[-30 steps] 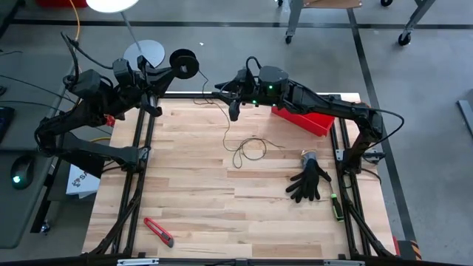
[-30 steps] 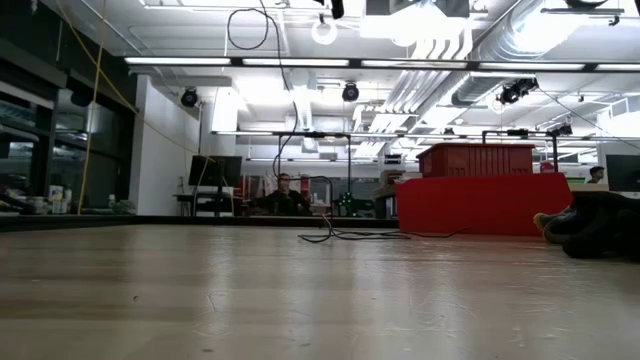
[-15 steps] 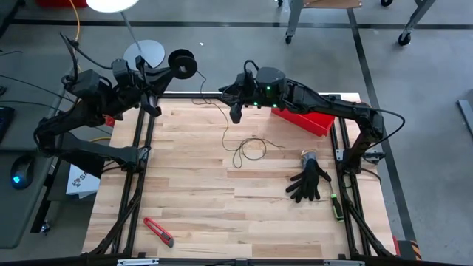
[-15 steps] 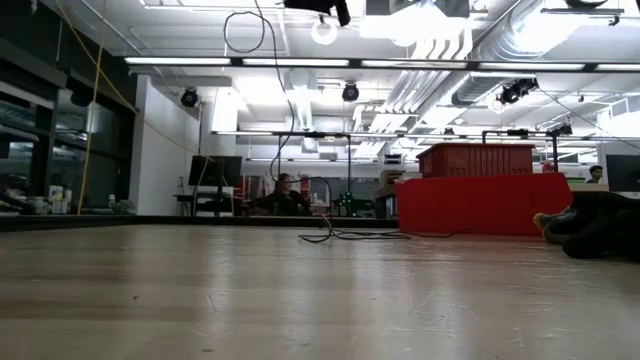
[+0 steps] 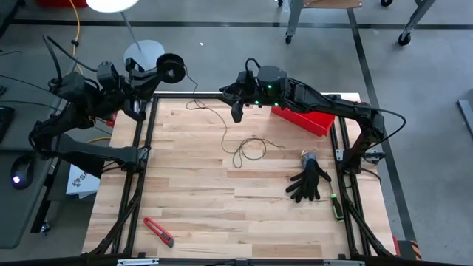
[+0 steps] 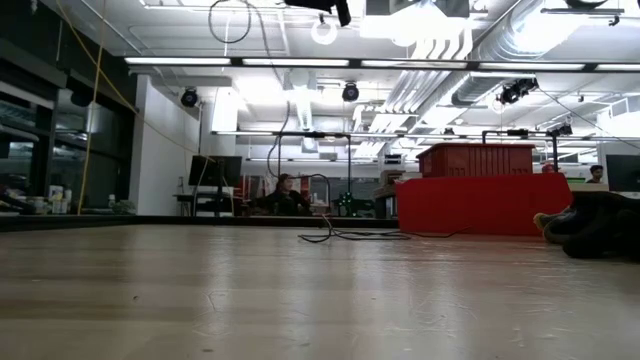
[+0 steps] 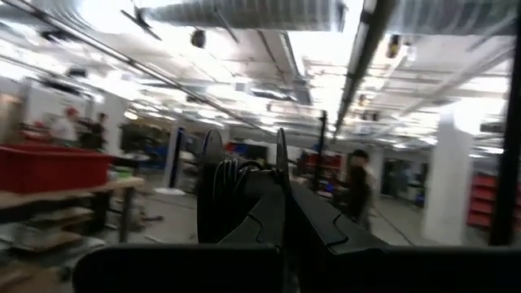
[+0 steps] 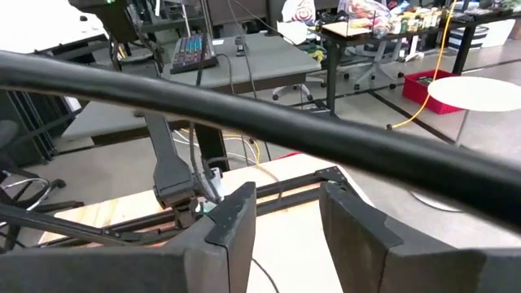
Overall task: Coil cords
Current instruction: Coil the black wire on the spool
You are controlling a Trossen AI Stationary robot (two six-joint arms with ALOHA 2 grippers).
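My left gripper [image 5: 151, 74] is beyond the table's far left corner, shut on a small round black spool [image 5: 171, 68]. The spool shows edge-on in the left wrist view [image 7: 244, 191]. A very thin dark cord [image 5: 194, 103] sags from the spool to the table's far edge and runs on past the left of my right gripper [image 5: 235, 112]. From there it goes to a loose loop [image 5: 249, 149] lying on the table. My right gripper is open [image 8: 281, 224] above the far middle of the table. In the low view the cord hangs in a high loop [image 6: 228, 20]. My left gripper holds the spool [image 7: 213, 183] level, reaching toward the table's right side. The spool is lifted clear with its flat sides upright. The fingers hide the place of contact. My right gripper's fingers stand beside the cord [image 5: 226, 122]; they do not touch it.
A red bin [image 5: 303, 118] stands at the far right, partly under my right arm. A black glove [image 5: 309, 182] and a small silver thing [image 5: 307, 157] lie at the right. A red utility knife [image 5: 159, 231] lies near the front left corner.
My left gripper has carried the spool toward the table's left, farther past the far left corner. The sagging stretch of cord between the spool and the table has shifted left with it. The loop on the table has stayed in place.
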